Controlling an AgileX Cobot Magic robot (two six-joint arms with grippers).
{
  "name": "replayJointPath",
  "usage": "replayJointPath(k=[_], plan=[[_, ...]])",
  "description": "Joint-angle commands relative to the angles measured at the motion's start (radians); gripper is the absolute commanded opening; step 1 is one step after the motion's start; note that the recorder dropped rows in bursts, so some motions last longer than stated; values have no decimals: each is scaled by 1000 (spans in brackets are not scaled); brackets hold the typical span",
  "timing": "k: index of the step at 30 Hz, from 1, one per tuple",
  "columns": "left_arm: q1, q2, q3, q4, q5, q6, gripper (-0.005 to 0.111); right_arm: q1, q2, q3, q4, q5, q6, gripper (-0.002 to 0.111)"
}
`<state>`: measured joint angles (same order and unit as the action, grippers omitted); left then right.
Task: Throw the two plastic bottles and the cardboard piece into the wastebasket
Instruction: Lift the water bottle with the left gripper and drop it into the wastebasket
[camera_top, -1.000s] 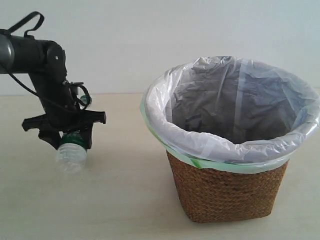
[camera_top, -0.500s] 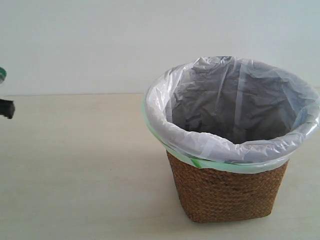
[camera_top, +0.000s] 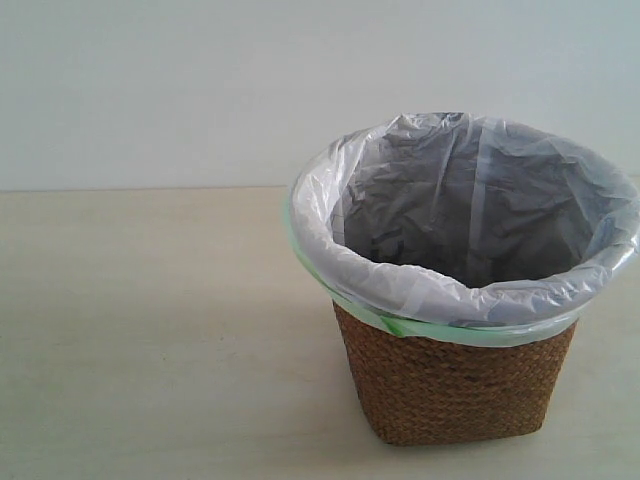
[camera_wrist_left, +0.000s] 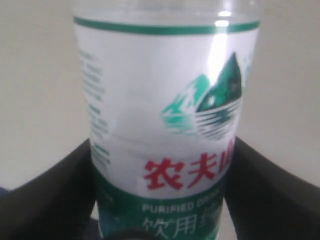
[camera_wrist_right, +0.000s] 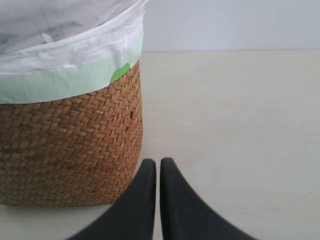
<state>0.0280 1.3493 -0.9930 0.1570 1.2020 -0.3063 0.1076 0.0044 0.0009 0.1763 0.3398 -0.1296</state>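
Exterior view: the basket (camera_top: 455, 385) stands on the counter (camera_top: 150, 340) towards the right, upright, its woven brown side showing below the white bag (camera_top: 440, 290) folded over the rim. A green edge of the bag peeks out under the fold. Inside, only creased grey liner shows. A plain pale wall (camera_top: 150, 90) runs behind. A second ago the left arm hung over the counter's left part with the bottle gripped cap-side up. Half a second ago only a dark tip and a scrap of green cap showed at the left border. Now arm and bottle have both passed out of this view. The basket has not shifted.

Left wrist view: the bottle (camera_wrist_left: 160, 90) fills the picture, very close. Its white label (camera_wrist_left: 150, 130) carries a green band, a green mountain mark and red characters. The left gripper (camera_wrist_left: 162, 150) is clenched around it, one black finger (camera_wrist_left: 50, 200) pressed to each side of the label. Only pale blurred background lies behind, so where the bottle stands against the basket cannot be told from here.

Right wrist view: the right gripper (camera_wrist_right: 158, 165) is closed with nothing in it, its two black fingers (camera_wrist_right: 142, 200) meeting with only a hairline slit between them. It is held nearly level well above the counter, back from the basket (camera_wrist_right: 70, 150). The bag's (camera_wrist_right: 65, 55) white fold and green edge lie over the rim. Bare counter (camera_wrist_right: 230, 125) stretches beyond.
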Motion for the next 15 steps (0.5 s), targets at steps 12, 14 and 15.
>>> replayJointPath(k=[12, 14, 15], plan=[[-472, 339, -871, -1167, -156, 445, 108, -5, -4, -1, -5, -5, -4, 0], [-480, 339, -883, -854, -98, 217, 107, -5, -4, -1, -5, -5, -4, 0], [-480, 340, -883, -751, -60, 167, 107, -5, -4, -1, -5, -5, -4, 0]])
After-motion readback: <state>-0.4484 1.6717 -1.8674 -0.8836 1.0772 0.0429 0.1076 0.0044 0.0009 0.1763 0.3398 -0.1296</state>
